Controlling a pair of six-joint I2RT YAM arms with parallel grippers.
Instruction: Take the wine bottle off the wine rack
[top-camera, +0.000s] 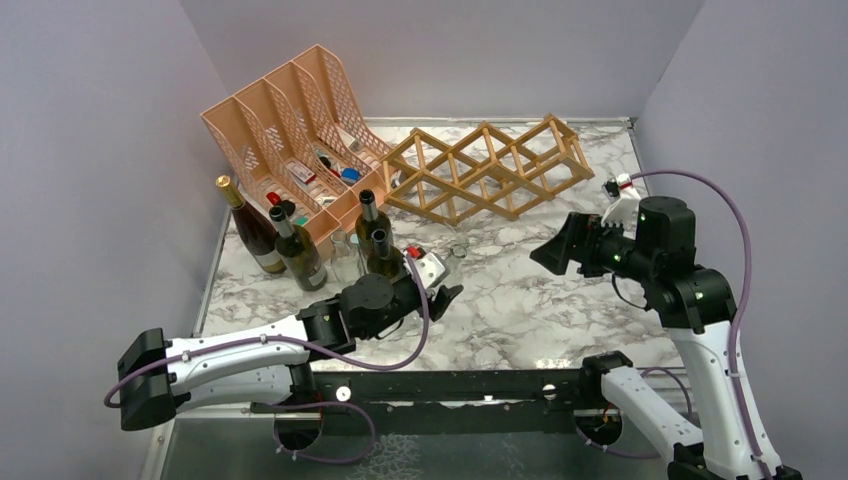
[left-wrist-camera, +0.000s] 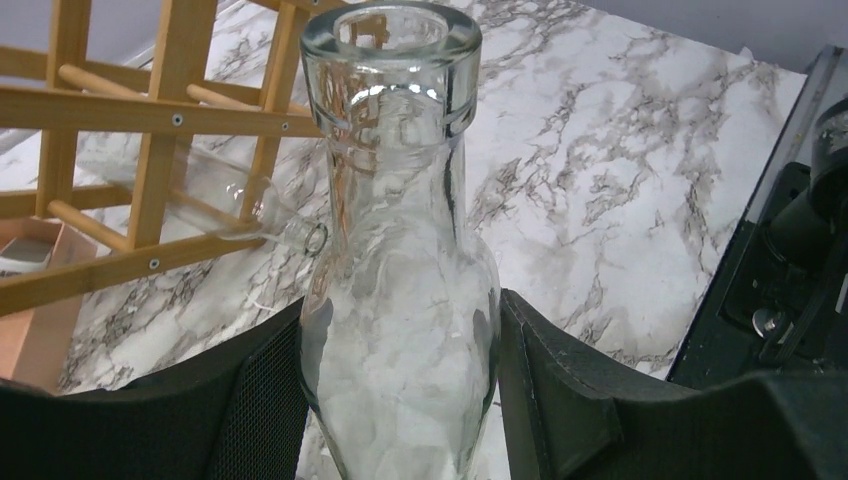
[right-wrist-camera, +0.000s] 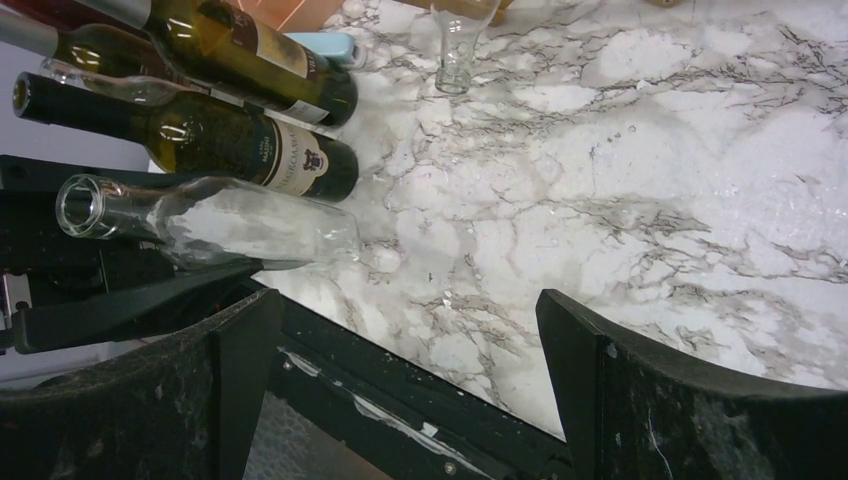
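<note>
The tan wooden lattice wine rack (top-camera: 490, 170) lies at the back of the marble table; part of it shows in the left wrist view (left-wrist-camera: 150, 110). A clear bottle (left-wrist-camera: 215, 190) lies in one of its openings, neck pointing out. My left gripper (top-camera: 445, 287) (left-wrist-camera: 400, 335) is shut on the body of another clear glass wine bottle (left-wrist-camera: 400, 250), in front of the rack's left end. That bottle also shows in the right wrist view (right-wrist-camera: 220, 222). I cannot tell whether its base touches the table. My right gripper (top-camera: 545, 258) (right-wrist-camera: 410, 330) is open and empty, right of centre, above the table.
A salmon-pink mesh file organiser (top-camera: 290, 130) stands at the back left. Several dark upright wine bottles (top-camera: 300, 250) (right-wrist-camera: 250, 150) stand in front of it, close to my left gripper. Purple walls close in the sides and back.
</note>
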